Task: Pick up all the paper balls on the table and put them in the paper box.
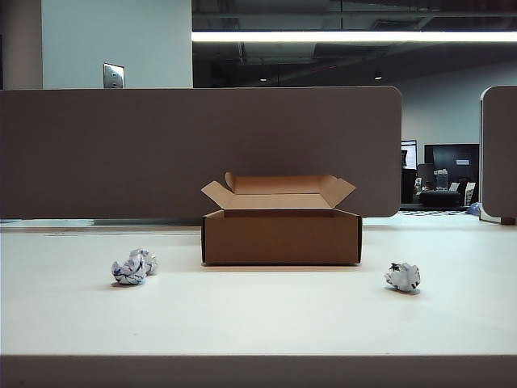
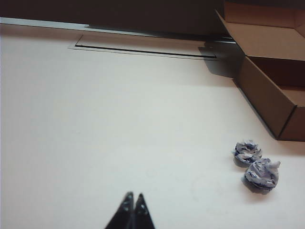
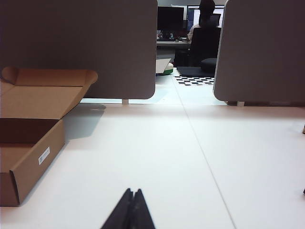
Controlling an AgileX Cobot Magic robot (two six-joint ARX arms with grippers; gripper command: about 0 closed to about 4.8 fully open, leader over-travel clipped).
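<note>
The brown paper box (image 1: 280,236) stands open at the middle of the white table (image 1: 258,319), flaps up. One paper ball (image 1: 402,276) lies to its right. Left of the box lies crumpled paper (image 1: 134,267); the left wrist view shows it as two wads close together, one (image 2: 248,151) nearer the box (image 2: 267,98) than the other (image 2: 261,174). My left gripper (image 2: 134,196) hovers over bare table well away from them, shut and empty. My right gripper (image 3: 133,192) is shut and empty beside the box (image 3: 31,150). No ball shows in the right wrist view. Neither gripper appears in the exterior view.
A grey-brown partition panel (image 1: 194,153) runs behind the box, with a second panel (image 1: 499,153) at the far right and a gap between them. A narrow cable slot (image 2: 143,50) is set in the table near the partition. The table's front edge (image 1: 258,357) is close.
</note>
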